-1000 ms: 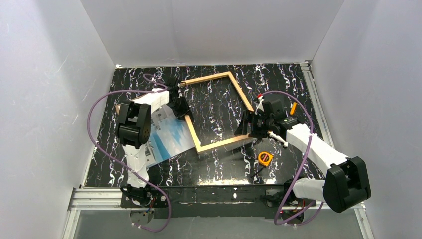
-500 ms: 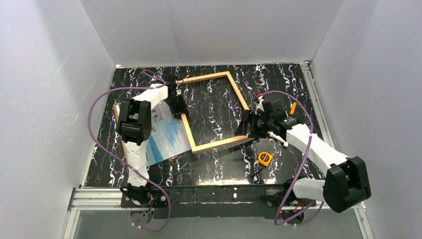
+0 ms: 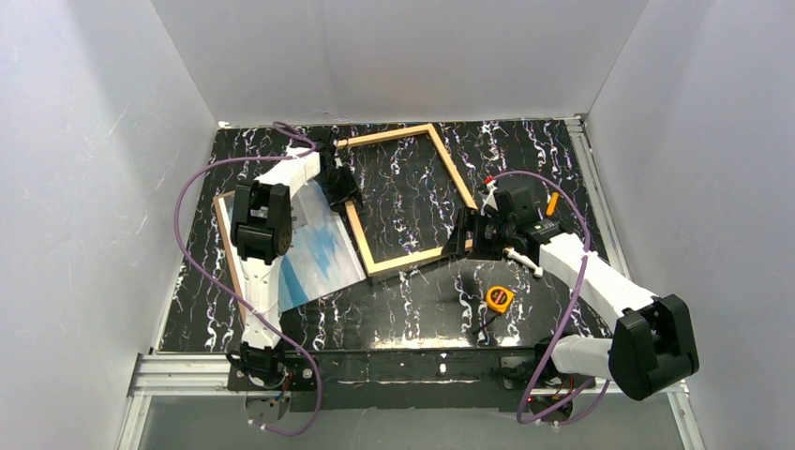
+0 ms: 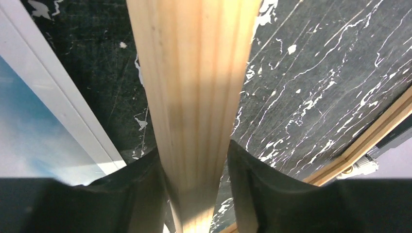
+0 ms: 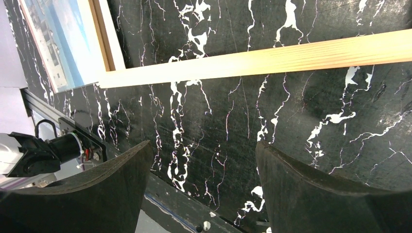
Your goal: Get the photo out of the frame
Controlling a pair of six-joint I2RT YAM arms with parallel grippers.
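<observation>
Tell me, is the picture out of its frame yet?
Yes. The blue-sky print on brown board lies beside the thin light-orange wooden frame, whose middle shows only black marbled table. In hand: the left pincer clamps a frame strip; the right pincer hangs open. Left: probably just releasing the frame.

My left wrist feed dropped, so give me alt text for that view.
The left gripper has its black jaws shut on a strip of the thin light-orange wooden picture frame, which runs up the middle. To the left, the white-bordered blue-sky photo print lies on the black marbled table; another frame strip crosses bottom right.
</observation>
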